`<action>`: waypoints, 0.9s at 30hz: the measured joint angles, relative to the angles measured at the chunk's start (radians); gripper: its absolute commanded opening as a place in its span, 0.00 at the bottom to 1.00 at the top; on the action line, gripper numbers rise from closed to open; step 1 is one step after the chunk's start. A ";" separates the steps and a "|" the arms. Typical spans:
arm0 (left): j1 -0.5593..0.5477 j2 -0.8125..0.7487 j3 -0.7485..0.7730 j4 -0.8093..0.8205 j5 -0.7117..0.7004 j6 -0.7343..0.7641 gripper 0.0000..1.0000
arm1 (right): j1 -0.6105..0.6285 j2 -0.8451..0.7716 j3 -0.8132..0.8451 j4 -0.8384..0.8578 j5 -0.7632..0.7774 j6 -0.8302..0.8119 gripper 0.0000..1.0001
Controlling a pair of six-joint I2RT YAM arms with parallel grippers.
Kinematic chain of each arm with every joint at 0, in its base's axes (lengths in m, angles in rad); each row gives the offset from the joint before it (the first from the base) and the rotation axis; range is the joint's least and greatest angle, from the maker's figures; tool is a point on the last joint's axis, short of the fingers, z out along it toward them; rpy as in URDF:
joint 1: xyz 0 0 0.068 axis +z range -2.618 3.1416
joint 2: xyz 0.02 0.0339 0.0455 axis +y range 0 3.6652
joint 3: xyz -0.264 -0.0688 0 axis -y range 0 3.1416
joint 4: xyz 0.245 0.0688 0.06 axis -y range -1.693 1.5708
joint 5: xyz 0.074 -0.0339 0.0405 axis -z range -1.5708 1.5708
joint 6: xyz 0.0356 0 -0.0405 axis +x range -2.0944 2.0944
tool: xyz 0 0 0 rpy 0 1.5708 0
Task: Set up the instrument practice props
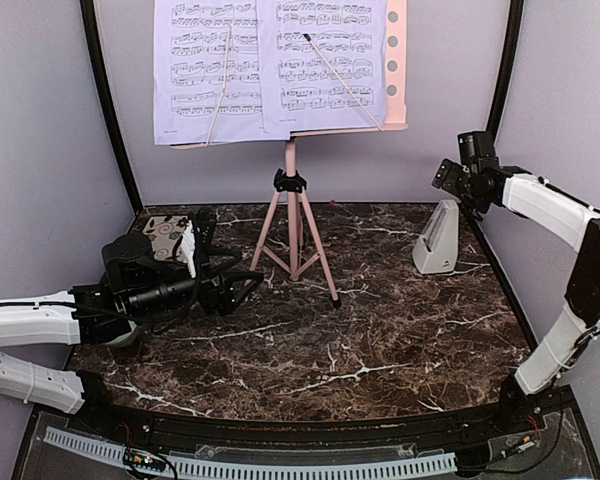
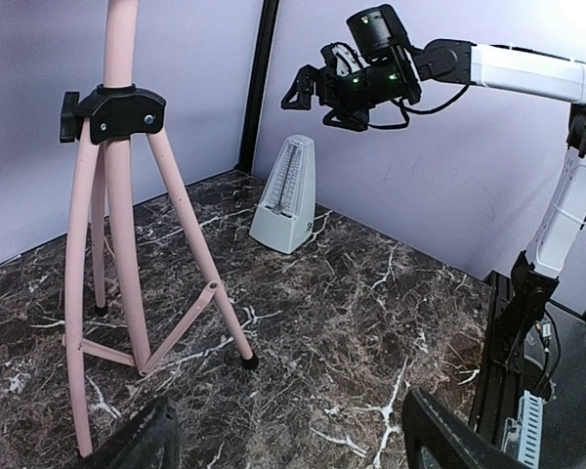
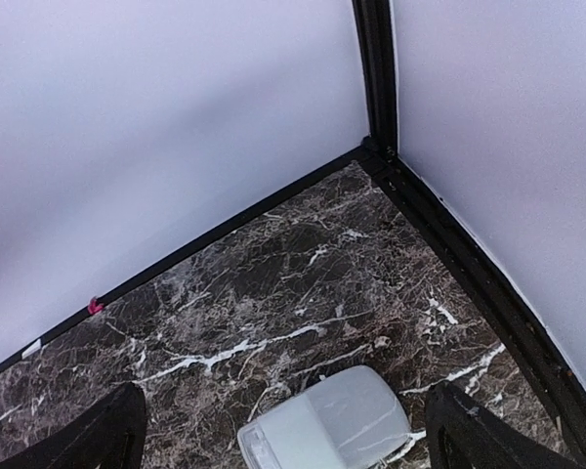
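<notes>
Seeing left gripper (image 1: 242,285) high over dark marble tabletop (image 1: 380,340) at left, jaws spread and empty. Seeing pink perforated music stand on tripod legs (image 1: 295,235) standing centre-rear, carrying two white sheet-music pages (image 1: 210,70) side by side. Finding small white-grey pyramid-shaped metronome (image 1: 438,240) standing upright near right wall. Spotting right gripper (image 1: 446,178) hovering just above it, jaws spread wide, not touching.

The music stand (image 1: 291,155) holds two sheet-music pages (image 1: 270,65); metronome (image 1: 438,240) upright near the raised right end effector (image 1: 443,178)
</notes>
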 measured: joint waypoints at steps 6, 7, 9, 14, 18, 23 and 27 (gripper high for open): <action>0.000 -0.002 -0.006 0.002 -0.016 -0.003 0.81 | 0.024 0.136 0.114 -0.120 0.113 0.117 1.00; 0.000 -0.003 -0.009 0.002 -0.018 -0.004 0.81 | 0.026 0.153 0.129 -0.145 0.129 0.138 1.00; 0.000 -0.010 -0.015 0.002 -0.025 -0.006 0.81 | 0.034 0.205 0.192 -0.220 0.171 0.200 1.00; 0.000 -0.016 -0.018 0.002 -0.034 -0.010 0.81 | 0.057 0.324 0.335 -0.365 0.265 0.341 0.99; 0.000 -0.021 -0.018 0.002 -0.044 -0.010 0.84 | 0.077 0.357 0.352 -0.435 0.295 0.427 0.95; 0.000 -0.035 -0.014 -0.016 -0.079 -0.034 0.91 | 0.093 0.359 0.352 -0.469 0.312 0.496 0.79; 0.000 -0.029 0.035 -0.084 -0.105 -0.086 0.98 | 0.097 0.358 0.346 -0.470 0.323 0.521 0.67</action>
